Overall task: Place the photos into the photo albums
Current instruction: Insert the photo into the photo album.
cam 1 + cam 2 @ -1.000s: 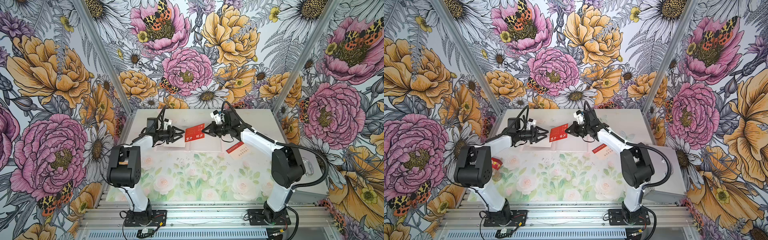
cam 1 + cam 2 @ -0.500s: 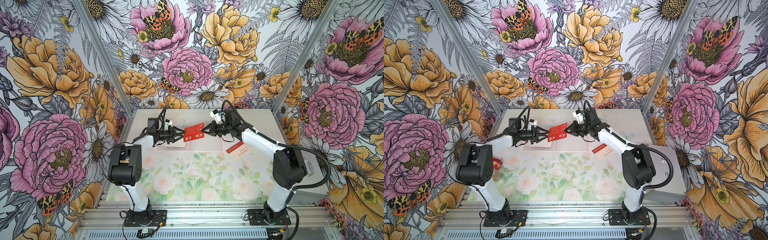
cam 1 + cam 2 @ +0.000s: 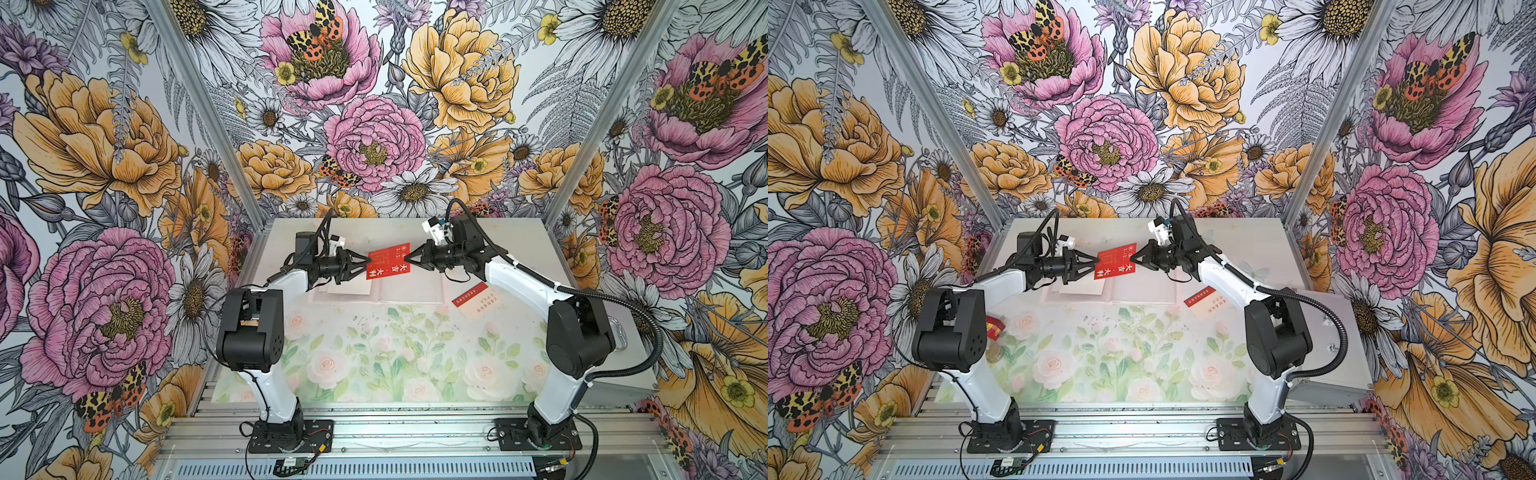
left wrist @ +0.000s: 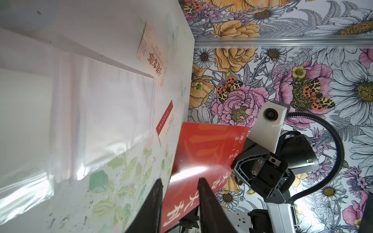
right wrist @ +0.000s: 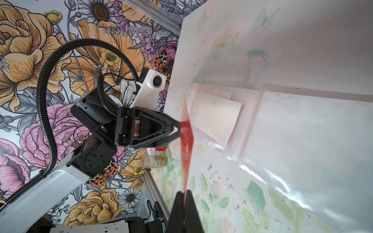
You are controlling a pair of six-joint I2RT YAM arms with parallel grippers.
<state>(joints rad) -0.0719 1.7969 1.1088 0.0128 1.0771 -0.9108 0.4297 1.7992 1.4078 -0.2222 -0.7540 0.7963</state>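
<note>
A red photo (image 3: 388,262) with white Chinese characters hangs in the air above the open pale pink photo album (image 3: 415,286), and shows in both top views. My right gripper (image 3: 411,258) is shut on the photo's right edge; the right wrist view shows the photo (image 5: 186,137) edge-on in the closed jaws (image 5: 184,191). My left gripper (image 3: 368,261) reaches the photo's left edge. In the left wrist view its fingers (image 4: 180,179) stand either side of the photo (image 4: 205,151), still apart. A cream photo (image 3: 349,289) lies on the album's left page.
A red-and-cream photo (image 3: 476,299) lies on the mat right of the album, and a cream one (image 4: 150,54) beyond it. A red-and-white box (image 3: 994,326) and a small bottle (image 3: 995,353) sit by the left arm. A silver case (image 3: 1325,332) stands at the right.
My left gripper has moved right to the red photo, and its jaws have narrowed around the photo's left edge. The right gripper keeps holding the photo in almost the same place.
</note>
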